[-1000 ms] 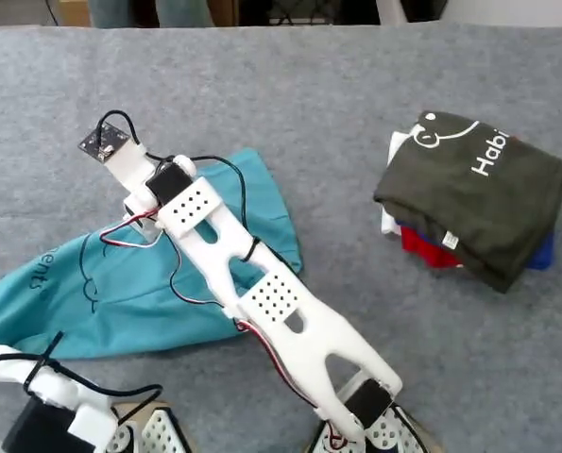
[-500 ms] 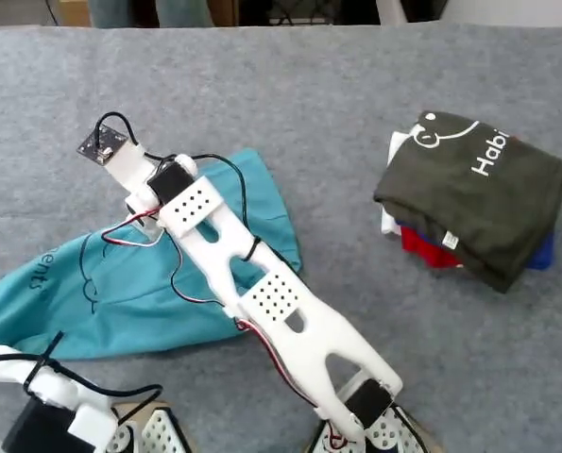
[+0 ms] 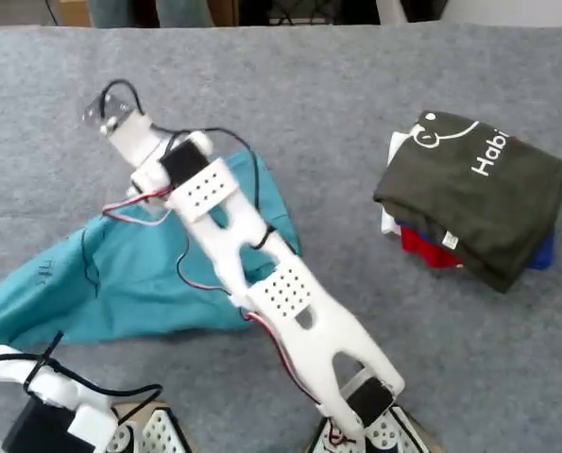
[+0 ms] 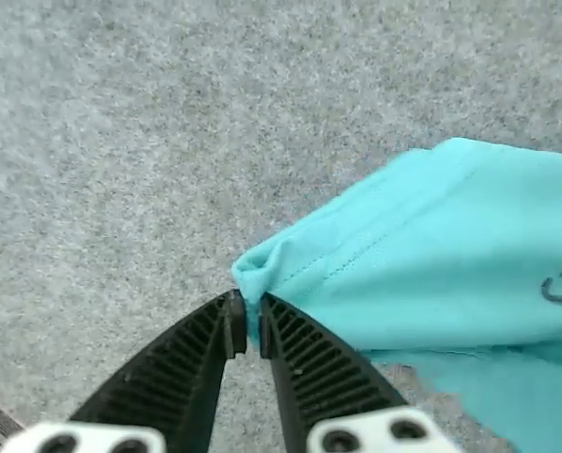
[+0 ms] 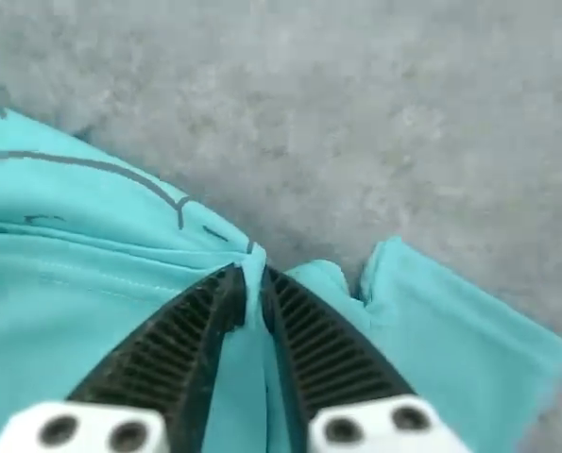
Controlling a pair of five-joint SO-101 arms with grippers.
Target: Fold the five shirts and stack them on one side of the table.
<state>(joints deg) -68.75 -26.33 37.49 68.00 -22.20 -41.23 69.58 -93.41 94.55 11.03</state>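
1 teal shirt [image 3: 120, 278], long axis left-right, pinched by left gripper [image 4: 248, 319], right gripper [image 5: 250, 285]

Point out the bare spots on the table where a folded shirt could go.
Bare table lies between the teal shirt and the stack of folded shirts, along the far edge, and in the near corner in front of the stack. Crowded: the teal shirt's side, where an arm lies across it, left claw and right claw shut on it.

One teal shirt [image 3: 120, 283] — four folded shirts [image 3: 474, 203] stacked — two arms [image 3: 262, 274].
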